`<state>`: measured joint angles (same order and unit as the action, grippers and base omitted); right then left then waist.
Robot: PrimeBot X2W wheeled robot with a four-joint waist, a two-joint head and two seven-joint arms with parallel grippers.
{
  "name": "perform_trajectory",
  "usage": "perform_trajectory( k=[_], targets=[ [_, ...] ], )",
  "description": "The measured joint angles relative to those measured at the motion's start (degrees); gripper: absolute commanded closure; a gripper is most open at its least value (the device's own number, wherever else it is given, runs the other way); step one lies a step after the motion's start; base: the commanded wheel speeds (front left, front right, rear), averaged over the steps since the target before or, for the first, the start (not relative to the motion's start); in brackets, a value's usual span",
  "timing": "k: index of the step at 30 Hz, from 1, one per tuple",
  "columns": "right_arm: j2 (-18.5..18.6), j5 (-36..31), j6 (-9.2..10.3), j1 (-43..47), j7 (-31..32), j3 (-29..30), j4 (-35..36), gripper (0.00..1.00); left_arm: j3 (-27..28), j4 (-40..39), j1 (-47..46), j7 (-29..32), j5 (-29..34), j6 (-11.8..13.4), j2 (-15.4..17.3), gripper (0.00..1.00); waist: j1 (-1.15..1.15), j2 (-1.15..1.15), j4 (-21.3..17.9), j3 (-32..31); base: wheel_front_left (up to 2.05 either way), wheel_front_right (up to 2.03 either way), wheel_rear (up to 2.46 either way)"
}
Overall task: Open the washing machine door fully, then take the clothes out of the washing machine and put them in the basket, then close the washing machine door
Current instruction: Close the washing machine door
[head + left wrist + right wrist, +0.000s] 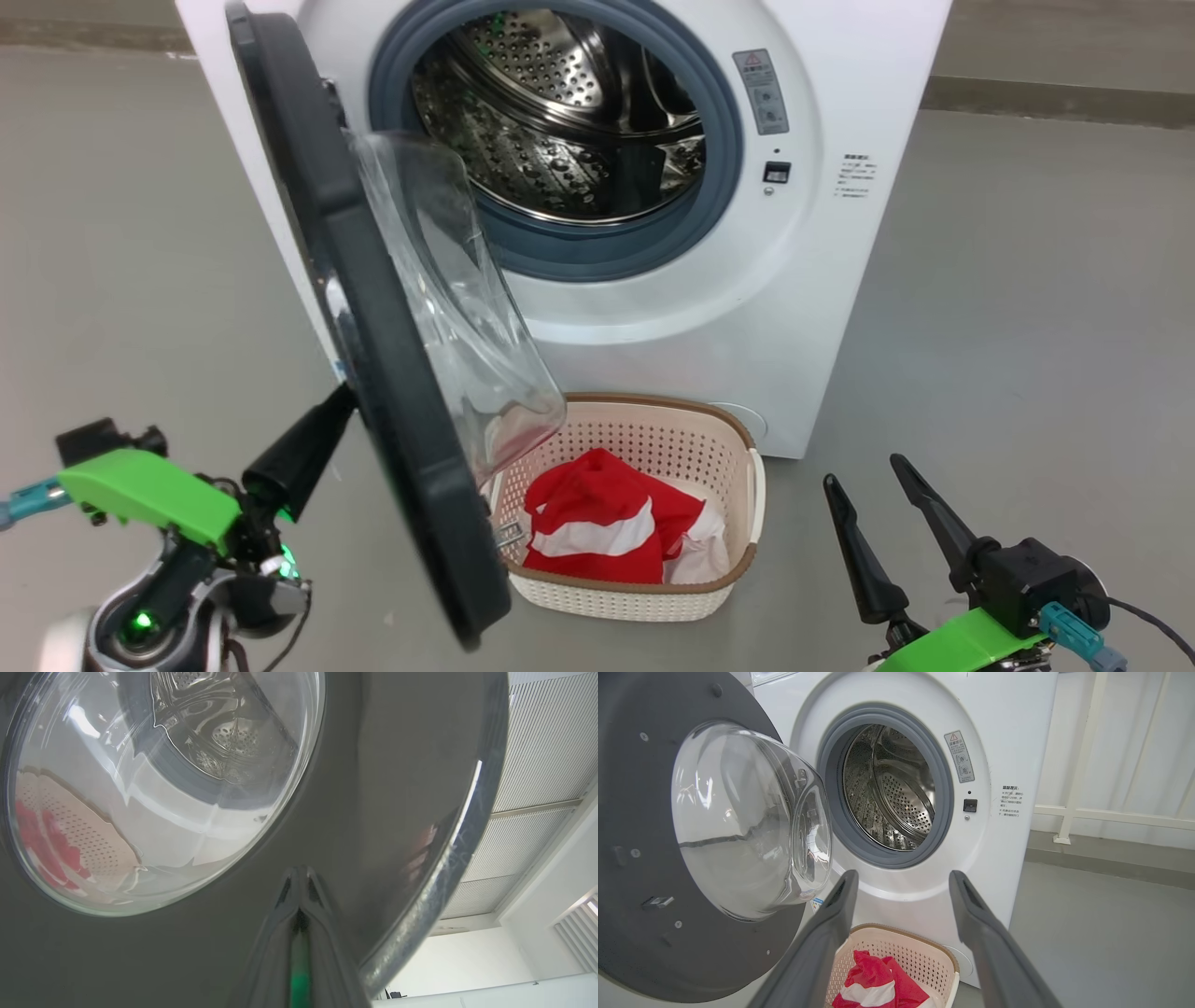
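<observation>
The white washing machine (822, 308) stands with its steel drum (569, 103) bare of clothes. Its black-rimmed door (373, 355) is swung out on the left, glass bowl facing the port. My left gripper (344, 399) is shut, its tips pressed against the door's outer face (383, 788), just beside the glass window (154, 779). The red and white clothes (607, 532) lie in the cream basket (738, 583) on the floor before the machine. My right gripper (864, 471) hangs open and empty to the basket's right, fingers (971, 905) pointing at the machine (1004, 728).
Grey floor (1027, 327) spreads to the right of the machine and around the basket (943, 959). A white railing (1078, 765) stands against the wall behind the machine in the right wrist view. The open door (626, 812) overhangs the basket's left edge.
</observation>
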<state>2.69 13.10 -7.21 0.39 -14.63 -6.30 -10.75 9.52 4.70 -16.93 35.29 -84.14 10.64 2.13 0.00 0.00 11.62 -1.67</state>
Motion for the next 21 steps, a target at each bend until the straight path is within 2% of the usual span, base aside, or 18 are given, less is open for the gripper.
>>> perform_trajectory(
  k=[14,21],
  targets=[
    [0.0,0.05,0.0,-0.03,0.0,-0.26,-0.15,0.0,-5.23,0.32,0.08,-4.65,-4.02,-0.73,0.04,1.0,0.0,0.0,-3.79,1.01,0.0,0.0,0.0],
    [0.0,0.05,0.0,-0.25,0.0,-0.21,-0.23,0.0,-7.55,3.2,-1.86,-7.69,-7.32,-3.66,0.08,1.0,0.0,0.0,-6.1,2.06,0.0,0.0,0.0]
  ],
)
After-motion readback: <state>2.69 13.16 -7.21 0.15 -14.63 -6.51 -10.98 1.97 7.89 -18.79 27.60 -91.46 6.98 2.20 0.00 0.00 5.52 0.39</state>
